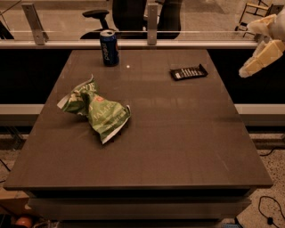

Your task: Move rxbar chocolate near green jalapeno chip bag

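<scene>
The rxbar chocolate [189,72] is a small flat black wrapper with white lettering, lying on the far right part of the brown table [178,133]. The green jalapeno chip bag [95,109] lies crumpled on the left-middle of the table. My gripper [247,48] is in the air at the right edge of the view, beyond the table's right side and to the right of the rxbar. Its two cream fingers [262,58] stand apart and hold nothing.
A blue soda can [109,48] stands upright at the table's far edge, left of centre. A metal rail with posts [151,20] and an office chair [129,13] are behind the table. Cables lie on the floor at lower right [267,209].
</scene>
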You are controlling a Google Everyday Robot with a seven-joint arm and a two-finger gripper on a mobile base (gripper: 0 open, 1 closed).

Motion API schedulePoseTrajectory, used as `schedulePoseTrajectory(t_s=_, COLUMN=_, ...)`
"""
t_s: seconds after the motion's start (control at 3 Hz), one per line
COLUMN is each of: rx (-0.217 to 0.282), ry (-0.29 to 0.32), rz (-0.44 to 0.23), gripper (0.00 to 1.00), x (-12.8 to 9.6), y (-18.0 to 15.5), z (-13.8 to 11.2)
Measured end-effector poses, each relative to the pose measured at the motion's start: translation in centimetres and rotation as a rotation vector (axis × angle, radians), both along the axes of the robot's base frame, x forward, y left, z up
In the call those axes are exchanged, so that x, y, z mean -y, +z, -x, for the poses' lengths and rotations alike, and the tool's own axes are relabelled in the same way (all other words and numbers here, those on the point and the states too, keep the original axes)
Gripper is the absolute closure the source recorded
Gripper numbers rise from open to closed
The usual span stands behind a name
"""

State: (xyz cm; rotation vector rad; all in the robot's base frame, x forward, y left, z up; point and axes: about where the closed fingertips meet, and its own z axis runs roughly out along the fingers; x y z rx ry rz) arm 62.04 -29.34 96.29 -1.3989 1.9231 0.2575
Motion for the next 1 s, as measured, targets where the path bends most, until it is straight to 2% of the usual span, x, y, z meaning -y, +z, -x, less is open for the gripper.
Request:
schedulePoseTrajectory(t_s=0.33, rx=0.0, ry=0.0, rz=0.0, gripper=0.0, x=0.0, y=0.0, z=0.0)
schedulePoseTrajectory(t_s=0.67, rx=0.013, ry=0.014, rz=-0.053, gripper=0.0, x=0.3, y=-0.5, z=-1.3)
schedulePoseTrajectory(t_s=1.0, rx=0.04, ry=0.006, rz=-0.136, gripper=0.0, x=1.0, y=-1.8, z=-4.0)
